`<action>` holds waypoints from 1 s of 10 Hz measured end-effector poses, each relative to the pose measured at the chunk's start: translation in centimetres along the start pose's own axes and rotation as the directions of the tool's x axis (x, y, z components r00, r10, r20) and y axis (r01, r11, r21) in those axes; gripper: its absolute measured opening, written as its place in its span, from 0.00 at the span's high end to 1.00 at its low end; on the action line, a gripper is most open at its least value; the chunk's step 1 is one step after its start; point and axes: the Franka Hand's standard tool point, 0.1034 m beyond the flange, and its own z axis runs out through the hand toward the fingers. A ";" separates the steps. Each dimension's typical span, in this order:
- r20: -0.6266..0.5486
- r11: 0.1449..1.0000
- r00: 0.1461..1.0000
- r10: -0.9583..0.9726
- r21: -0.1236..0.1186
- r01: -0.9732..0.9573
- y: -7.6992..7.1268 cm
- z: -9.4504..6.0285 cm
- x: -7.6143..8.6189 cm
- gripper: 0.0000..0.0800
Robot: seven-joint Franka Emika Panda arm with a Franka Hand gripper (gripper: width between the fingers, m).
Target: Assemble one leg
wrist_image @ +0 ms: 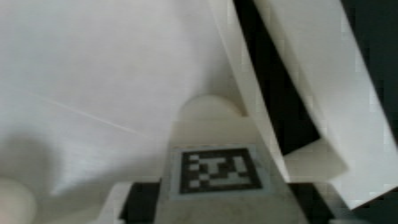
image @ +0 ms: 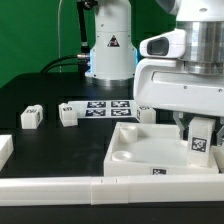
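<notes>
White plastic leg (image: pixel 201 139), tag facing out, sits clamped between the fingers of the gripper (image: pixel 199 141), which hangs over the square panel (image: pixel 150 150) near its corner on the exterior view's right. Likely lining up with a socket there. Wrist view: leg (wrist_image: pixel 219 150) points down at the panel (wrist_image: pixel 89 80). Three spare legs (image: pixel 68 114) wait beside the marker board (image: pixel 108 106), clear of the work.

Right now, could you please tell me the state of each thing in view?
end effector: shut on the held leg, over the panel.
held leg: upright, lifted.
panel: flat on table.
three loose legs: resting on table, untouched.
marker board: flat on table.
</notes>
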 end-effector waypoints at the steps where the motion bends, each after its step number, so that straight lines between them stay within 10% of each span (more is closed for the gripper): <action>1: -0.004 0.996 0.996 0.090 -0.012 -0.090 0.5 0.0 0.3 0.63; 6: -0.045 0.946 0.946 0.320 -0.047 -0.322 2.5 0.0 1.1 0.61; 8: -0.045 0.946 0.946 0.320 -0.046 -0.322 2.5 0.0 1.1 0.25; 10: -0.045 0.946 0.946 0.320 -0.046 -0.322 2.5 0.0 1.1 0.20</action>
